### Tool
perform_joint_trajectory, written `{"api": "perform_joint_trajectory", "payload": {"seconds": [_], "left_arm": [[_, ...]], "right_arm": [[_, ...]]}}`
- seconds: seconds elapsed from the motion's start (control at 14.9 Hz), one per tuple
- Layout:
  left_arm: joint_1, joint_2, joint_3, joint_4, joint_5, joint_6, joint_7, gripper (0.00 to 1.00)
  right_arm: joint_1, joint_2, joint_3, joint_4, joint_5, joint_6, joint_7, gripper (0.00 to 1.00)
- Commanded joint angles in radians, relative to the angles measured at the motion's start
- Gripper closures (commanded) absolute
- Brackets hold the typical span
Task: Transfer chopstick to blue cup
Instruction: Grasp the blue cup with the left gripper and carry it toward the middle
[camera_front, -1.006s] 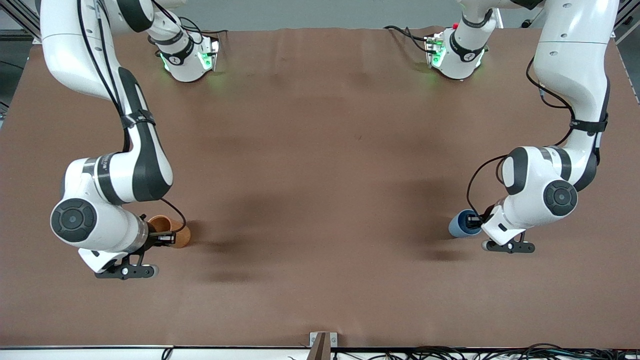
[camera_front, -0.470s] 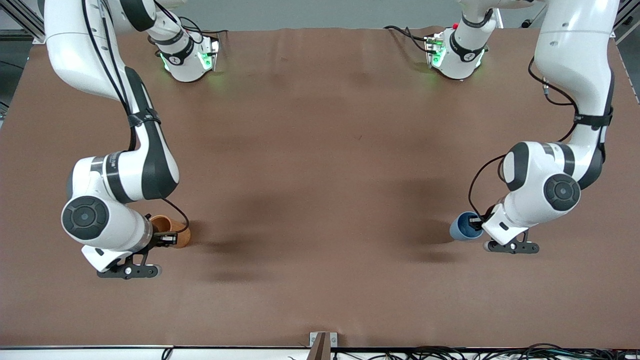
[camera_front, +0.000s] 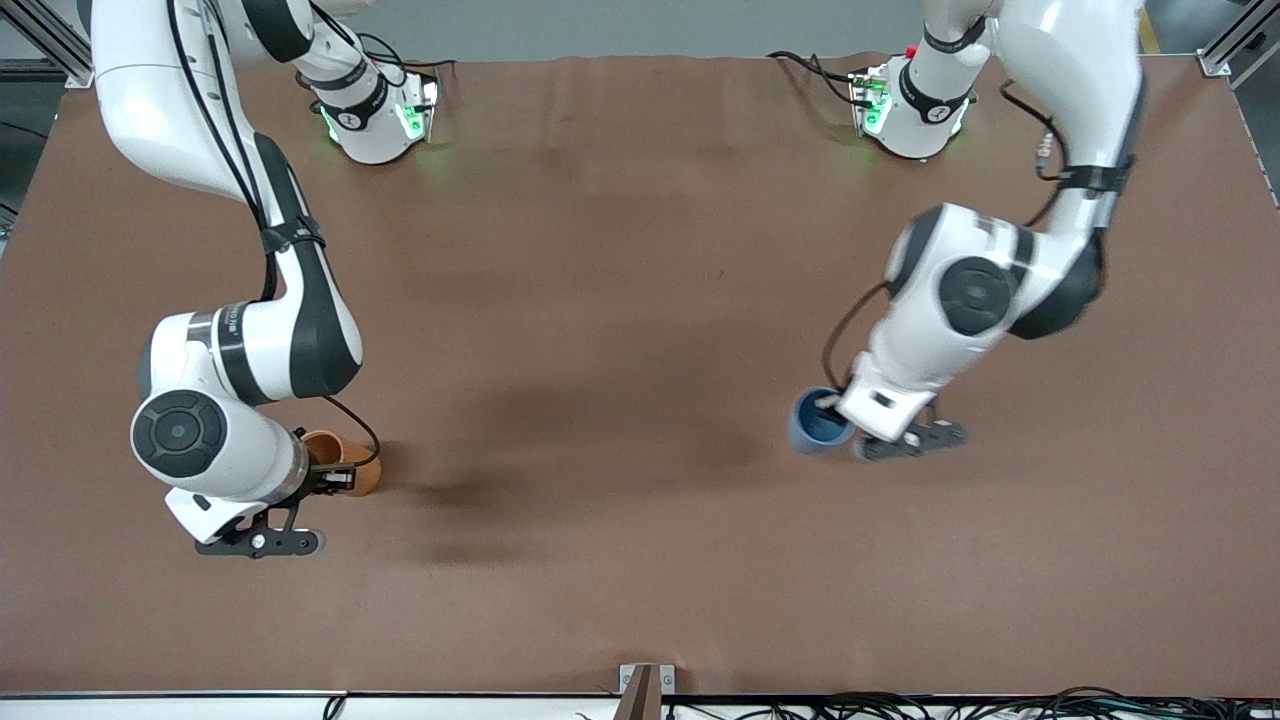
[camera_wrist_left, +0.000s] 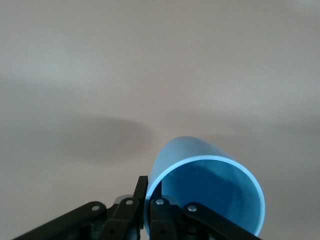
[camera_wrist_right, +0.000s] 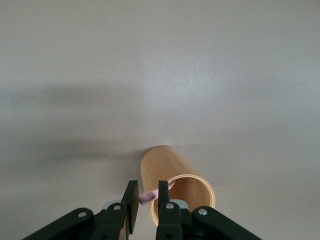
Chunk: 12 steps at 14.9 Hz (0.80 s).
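The left gripper (camera_wrist_left: 147, 200) pinches the blue cup (camera_front: 815, 425) by its rim, held up over the table's middle, while the right gripper (camera_wrist_right: 146, 200), fingers closing around the pink chopstick (camera_wrist_right: 150, 196) inside the orange-brown cup (camera_front: 345, 468), sits well apart toward the right arm's end.
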Motion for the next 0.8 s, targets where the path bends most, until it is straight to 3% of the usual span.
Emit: {"api": "perform_joint_trajectory", "payload": {"seconds": [0.0,0.13,0.4,0.74], "left_arm": [[-0.089,0.033,-0.010,-0.004,0.018,0.011,-0.168,1.00],[-0.143,0.065,-0.011,0.015,0.012,0.030,-0.242,1.00],[-0.212,0.142,-0.011,0.025,0.012,0.108,-0.345,1.00],[-0.229,0.180,-0.011,0.025,0.017,0.128,-0.368,0.98]], "right_arm": [[0.005,-0.006,-0.003,0.007,-0.015,-0.005,0.018,0.85],[0.003,-0.010,-0.003,0.007,-0.013,-0.006,0.018,0.94],[-0.005,-0.049,-0.003,-0.015,-0.012,-0.019,0.016,0.98],[-0.008,-0.241,-0.001,-0.144,-0.009,-0.028,0.019,0.98]]}}
